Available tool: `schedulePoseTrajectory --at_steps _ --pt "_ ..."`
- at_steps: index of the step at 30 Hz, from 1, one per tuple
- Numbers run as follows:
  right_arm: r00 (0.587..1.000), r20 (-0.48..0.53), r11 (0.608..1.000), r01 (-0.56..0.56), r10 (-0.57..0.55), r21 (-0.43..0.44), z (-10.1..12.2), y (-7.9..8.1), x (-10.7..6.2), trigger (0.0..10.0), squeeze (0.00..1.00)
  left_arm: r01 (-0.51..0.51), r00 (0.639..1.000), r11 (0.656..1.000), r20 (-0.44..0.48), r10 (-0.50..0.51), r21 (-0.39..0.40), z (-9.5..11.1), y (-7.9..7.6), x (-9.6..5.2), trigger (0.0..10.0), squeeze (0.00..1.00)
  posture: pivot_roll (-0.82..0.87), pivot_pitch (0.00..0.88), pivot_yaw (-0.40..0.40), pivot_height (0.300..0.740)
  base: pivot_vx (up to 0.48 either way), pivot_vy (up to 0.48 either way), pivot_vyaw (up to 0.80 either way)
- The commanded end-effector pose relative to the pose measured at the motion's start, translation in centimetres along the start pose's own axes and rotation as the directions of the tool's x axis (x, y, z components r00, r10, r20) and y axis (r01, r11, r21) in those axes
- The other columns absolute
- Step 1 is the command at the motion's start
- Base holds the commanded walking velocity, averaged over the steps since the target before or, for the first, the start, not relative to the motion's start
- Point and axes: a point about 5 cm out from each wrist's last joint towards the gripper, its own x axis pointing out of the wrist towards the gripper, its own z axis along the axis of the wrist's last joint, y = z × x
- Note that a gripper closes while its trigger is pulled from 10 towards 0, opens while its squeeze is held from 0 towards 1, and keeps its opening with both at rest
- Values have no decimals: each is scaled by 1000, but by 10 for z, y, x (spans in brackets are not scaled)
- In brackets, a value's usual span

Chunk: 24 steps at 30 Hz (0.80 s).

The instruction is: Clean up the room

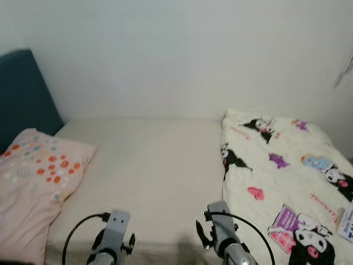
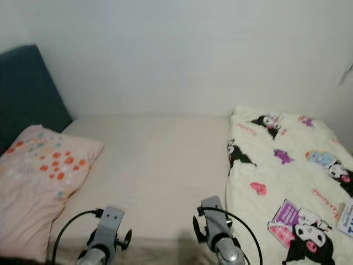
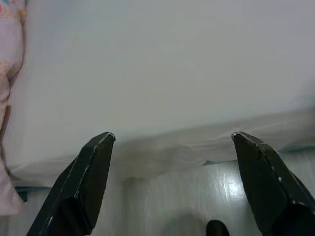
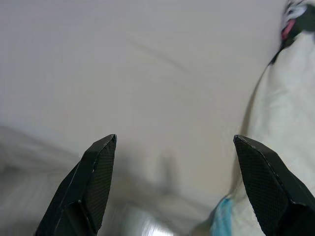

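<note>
Left gripper: nearest to us, low at the near edge of the bed; its two black fingers stand wide apart with nothing between them, over the mattress edge and a strip of pale floor.
Right gripper: we hold it beside the left one, also low at the near edge; its fingers are spread wide and empty, just beside the blanket's folded edge.
Blanket: cream, printed with black-and-white cartoon characters, purple and pink shapes and pink lettering; it lies flat on the right part of the bed, its left edge folded back in a roughly straight line from the wall toward us.
Bed: we see a bare off-white sheet across the middle, smooth, between pillow and blanket.
Pillow: pale pink with orange, red and light blue spots, lying at the left end, its near corner hanging over the bed's edge.
Headboard: dark teal, upright behind the pillow.
Wall: plain white, along the far side of the bed.
Cables: black loops at both wrists.
</note>
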Motion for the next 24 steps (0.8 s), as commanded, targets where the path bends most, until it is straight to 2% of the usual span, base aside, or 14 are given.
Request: schedulePoseTrajectory --at_steps 1,2,4,7,9,14,15,17,19,22,24 --pt "1000 -10 1000 8 -8 17 -2 1 -1 10000 0 8 1000 1000 2 -8 21 -2 3 -2 10000 0 15 139 -9 740 0 0 0" --pt "1000 -27 1000 13 -12 24 -6 1 -3 10000 0 38 999 999 16 -39 25 0 1 -2 10000 0 10 179 1 740 0 0 0" --pt "1000 -25 1000 8 -8 -4 -5 1 -3 10000 0 36 999 999 23 -37 19 2 1 -2 10000 0 5 183 -3 740 0 0 0" --pt "1000 -23 1000 6 -6 -6 -5 1 -3 10000 0 15 999 1000 32 -15 -2 3 2 -2 10000 0 3 168 -4 740 0 0 0" --pt "1000 -14 999 -3 2 -49 -5 1 -3 10000 0 21 999 997 44 -18 -76 4 2 -2 10000 0 1 121 -15 740 0 0 0" --pt "1000 -21 998 5 -7 -69 -4 0 -1 10000 0 32 997 994 72 -24 -108 7 2 -3 10000 0 -3 88 -21 740 0 0 0" --pt "999 -18 999 33 -33 -37 0 -2 1 10000 0 -6 997 993 80 15 -114 8 7 -3 10000 0 -9 57 -25 740 0 0 0" --pt "999 -17 999 35 -35 -9 1 -3 2 10000 0 -25 996 993 81 34 -117 8 9 -3 10000 0 -9 57 -25 740 0 0 0" --pt "998 -49 995 43 -38 95 -1 -7 2 10000 0 0 997 987 70 12 -158 6 10 -3 10000 0 -4 21 -41 740 0 0 0" --pt "998 -55 994 42 -36 105 -1 -7 2 10000 0 6 997 986 73 6 -165 7 10 -3 10000 0 -6 18 -40 740 0 0 0" --pt "998 -53 995 26 -21 100 -2 -5 1 10000 0 14 998 990 64 -5 -138 5 9 -4 10000 0 -12 5 -39 740 0 0 0"
